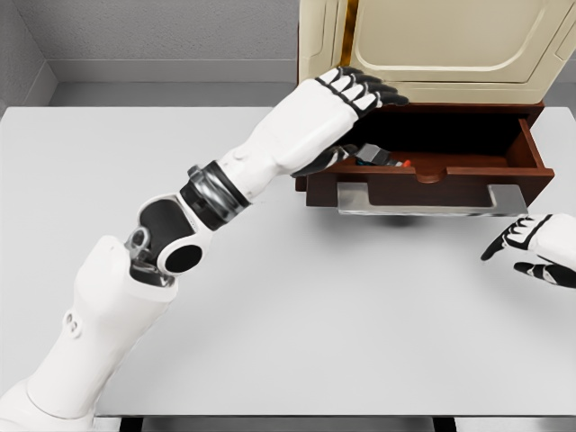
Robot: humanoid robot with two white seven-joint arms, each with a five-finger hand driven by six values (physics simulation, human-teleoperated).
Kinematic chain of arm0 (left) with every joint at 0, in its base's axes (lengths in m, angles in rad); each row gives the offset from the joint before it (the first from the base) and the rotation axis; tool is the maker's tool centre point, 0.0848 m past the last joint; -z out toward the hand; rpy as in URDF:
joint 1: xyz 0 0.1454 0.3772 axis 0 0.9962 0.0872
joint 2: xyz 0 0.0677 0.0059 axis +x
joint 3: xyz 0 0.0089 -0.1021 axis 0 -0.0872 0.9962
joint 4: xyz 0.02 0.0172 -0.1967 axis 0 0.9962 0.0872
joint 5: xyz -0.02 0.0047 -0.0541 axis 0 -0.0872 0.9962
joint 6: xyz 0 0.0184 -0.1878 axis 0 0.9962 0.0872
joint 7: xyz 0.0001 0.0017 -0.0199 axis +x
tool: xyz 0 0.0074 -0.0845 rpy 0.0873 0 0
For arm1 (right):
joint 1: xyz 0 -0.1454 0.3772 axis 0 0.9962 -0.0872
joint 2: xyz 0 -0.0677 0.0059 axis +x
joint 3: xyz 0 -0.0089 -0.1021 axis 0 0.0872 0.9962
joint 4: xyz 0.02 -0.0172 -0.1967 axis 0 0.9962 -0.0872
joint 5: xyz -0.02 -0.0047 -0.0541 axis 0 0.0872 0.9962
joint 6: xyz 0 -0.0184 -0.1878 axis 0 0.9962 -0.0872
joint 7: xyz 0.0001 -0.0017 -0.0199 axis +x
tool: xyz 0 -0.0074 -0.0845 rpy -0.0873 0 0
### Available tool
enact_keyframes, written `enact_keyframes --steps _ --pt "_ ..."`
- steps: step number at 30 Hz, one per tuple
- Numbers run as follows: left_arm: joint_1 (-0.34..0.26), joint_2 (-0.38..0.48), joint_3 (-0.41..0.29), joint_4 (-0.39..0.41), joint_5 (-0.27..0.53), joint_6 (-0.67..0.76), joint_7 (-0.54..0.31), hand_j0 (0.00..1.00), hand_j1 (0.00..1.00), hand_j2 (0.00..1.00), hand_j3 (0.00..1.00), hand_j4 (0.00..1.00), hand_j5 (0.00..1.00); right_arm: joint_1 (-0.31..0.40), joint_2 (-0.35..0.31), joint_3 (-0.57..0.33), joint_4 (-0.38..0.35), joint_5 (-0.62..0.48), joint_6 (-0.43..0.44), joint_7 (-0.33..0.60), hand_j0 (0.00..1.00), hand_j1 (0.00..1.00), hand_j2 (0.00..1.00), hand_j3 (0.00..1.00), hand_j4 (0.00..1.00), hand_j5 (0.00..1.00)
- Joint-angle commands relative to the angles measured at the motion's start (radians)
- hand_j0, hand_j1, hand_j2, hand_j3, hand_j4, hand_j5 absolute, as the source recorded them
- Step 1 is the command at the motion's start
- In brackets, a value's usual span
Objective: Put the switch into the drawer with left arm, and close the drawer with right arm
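Left hand (353, 108) sits upper centre of frame, over the left end of the open drawer (450, 166); fingers stretched forward over the drawer's back edge, thumb curled down in front, and between them the switch (378, 157) shows only in part. Switch is mostly hidden by the palm and thumb: a dark body with a small red bit at its right end, tilted, long axis running roughly left-to-right and slightly down toward the right. Can't tell if the hand grips it or has let go, contact point is covered. Switch is inside the drawer's left part, whether resting on the drawer floor or lifted is unclear. Drawer is dark reddish wood, pulled out toward the bottom of the frame, with a grey metal handle (432, 200) along its front. Cream cabinet (432, 45) above it is cut off by the top edge. Right hand (533, 247) at the right edge, lower than the drawer front, partly cropped, fingers loosely spread, holding nothing, apart from the drawer. White worktop (297, 315) fills the rest.
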Motion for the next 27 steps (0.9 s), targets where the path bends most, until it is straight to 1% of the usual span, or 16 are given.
enact_keyframes --steps 1,3,4,5,7,9,10,12,13,14,17,19,20,21,23,27 --pt "0.0 0.148 0.031 -0.008 0.192 -0.185 0.002 0.85 0.85 0.85 0.85 0.85 0.85 0.0 -0.002 0.0 0.001 -0.008 0.001 0.001 0.61 0.61 0.61 0.61 0.61 0.61" --pt "0.0 0.283 0.08 -0.008 0.352 -0.324 0.002 0.85 0.85 0.85 0.85 0.85 0.85 -0.002 -0.002 0.001 0.0 -0.008 0.001 0.003 0.61 0.61 0.61 0.61 0.61 0.61" --pt "0.003 0.343 0.1 -0.008 0.427 -0.324 0.004 0.85 0.85 0.85 0.85 0.85 0.85 -0.008 0.001 0.001 0.0 -0.01 0.001 0.003 0.61 0.61 0.61 0.61 0.61 0.61" --pt "0.003 0.384 0.114 -0.008 0.479 -0.324 0.002 0.85 0.85 0.85 0.85 0.85 0.85 -0.012 0.009 0.001 -0.001 -0.008 0.001 0.003 0.61 0.61 0.61 0.61 0.61 0.61" --pt "0.028 0.455 0.195 -0.007 0.594 -0.324 0.002 0.85 0.85 0.85 0.85 0.85 0.85 -0.018 0.014 0.001 0.001 -0.008 0.001 0.003 0.61 0.61 0.61 0.61 0.61 0.61" --pt "0.058 0.55 0.203 -0.007 0.737 -0.324 0.002 0.85 0.85 0.85 0.85 0.85 0.85 -0.018 0.014 0.001 0.001 -0.008 0.001 0.004 0.61 0.61 0.61 0.61 0.61 0.61" --pt "0.106 0.606 0.206 -0.004 0.847 -0.324 0.002 0.85 0.85 0.85 0.85 0.85 0.85 -0.018 0.014 0.001 0.001 -0.008 0.001 0.004 0.6 0.6 0.6 0.6 0.6 0.6" --pt "0.187 0.654 0.21 -0.001 0.968 -0.324 0.001 0.85 0.85 0.85 0.85 0.85 0.85 -0.021 0.014 0.001 0.001 -0.008 0.001 0.004 0.6 0.6 0.6 0.6 0.6 0.6" --pt "0.227 0.665 0.215 0.001 0.998 -0.324 -0.001 0.88 0.88 0.88 0.88 0.88 0.88 -0.023 0.014 0.001 0.001 -0.01 0.001 0.004 0.6 0.6 0.6 0.6 0.6 0.6" --pt "0.261 0.666 0.215 0.004 1.005 -0.324 -0.001 0.99 0.99 0.99 0.99 0.99 0.99 -0.028 0.015 0.001 0.001 -0.013 0.001 0.004 0.6 0.6 0.6 0.6 0.6 0.6" --pt "0.347 0.666 0.215 0.1 1.045 -0.324 -0.002 1.0 1.0 1.0 1.0 1.0 1.0 -0.041 0.015 0.001 0.001 -0.025 0.001 0.004 0.6 0.6 0.6 0.6 0.6 0.6" --pt "0.354 0.64 0.217 0.208 1.038 -0.324 -0.025 1.0 1.0 1.0 1.0 1.0 1.0 -0.043 0.017 0.001 0.001 -0.028 0.001 0.004 0.6 0.6 0.6 0.6 0.6 0.6" --pt "0.367 0.634 0.215 0.235 1.035 -0.324 -0.025 1.0 1.0 1.0 1.0 1.0 1.0 -0.044 0.029 0.001 0.001 -0.033 0.001 0.004 0.6 0.6 0.6 0.6 0.6 0.6" --pt "0.4 0.633 0.215 0.258 1.031 -0.324 -0.025 1.0 1.0 1.0 1.0 1.0 1.0 -0.044 0.031 0.001 0.001 -0.031 0.001 0.004 0.6 0.6 0.6 0.6 0.6 0.6" --pt "0.407 0.617 0.218 0.301 1.018 -0.324 -0.025 1.0 1.0 1.0 1.0 1.0 1.0 -0.046 0.032 0.001 0.004 -0.033 0.001 0.004 0.6 0.6 0.6 0.6 0.6 0.6" --pt "0.414 0.596 0.229 0.306 0.998 -0.324 -0.03 1.0 1.0 1.0 1.0 1.0 1.0 -0.071 0.032 0.003 0.008 -0.034 0.001 0.004 0.59 0.59 0.59 0.59 0.59 0.59"
